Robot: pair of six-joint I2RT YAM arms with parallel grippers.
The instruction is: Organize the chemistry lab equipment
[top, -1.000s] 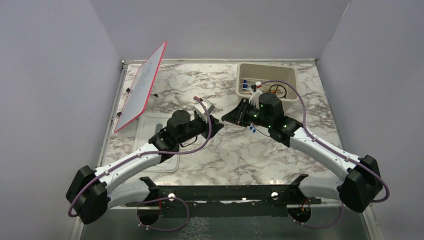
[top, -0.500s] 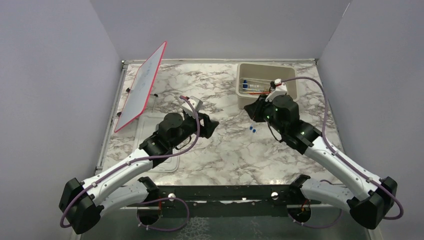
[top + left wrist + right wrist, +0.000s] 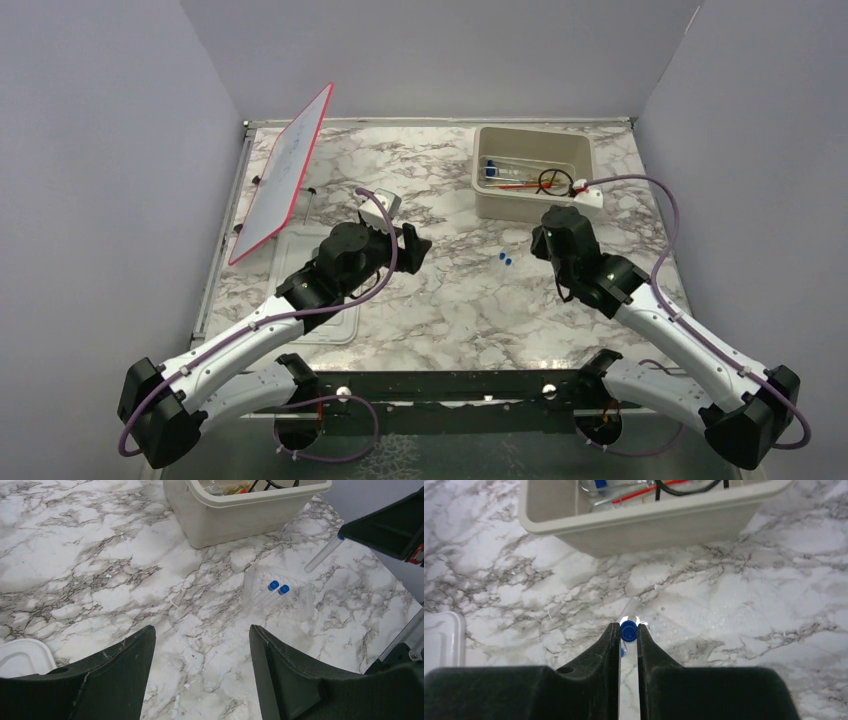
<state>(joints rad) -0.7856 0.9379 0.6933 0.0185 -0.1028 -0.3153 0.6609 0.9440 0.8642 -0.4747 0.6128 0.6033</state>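
The right hand (image 3: 628, 626) pinched a thin clear blue-capped tube (image 3: 320, 557) between its fingers, holding it aslant just below the beige tub (image 3: 512, 206) in the overhead view. The left hand (image 3: 200, 630) stood spread and empty near the middle of the frame. Between the two hands, two blue-capped tubes (image 3: 272, 590) lay side by side on a clear plastic rack (image 3: 300, 606) on the marble counter (image 3: 450, 300). In the tub at upper right lay the orange-red stick (image 3: 515, 186) and the black wire ring (image 3: 551, 181).
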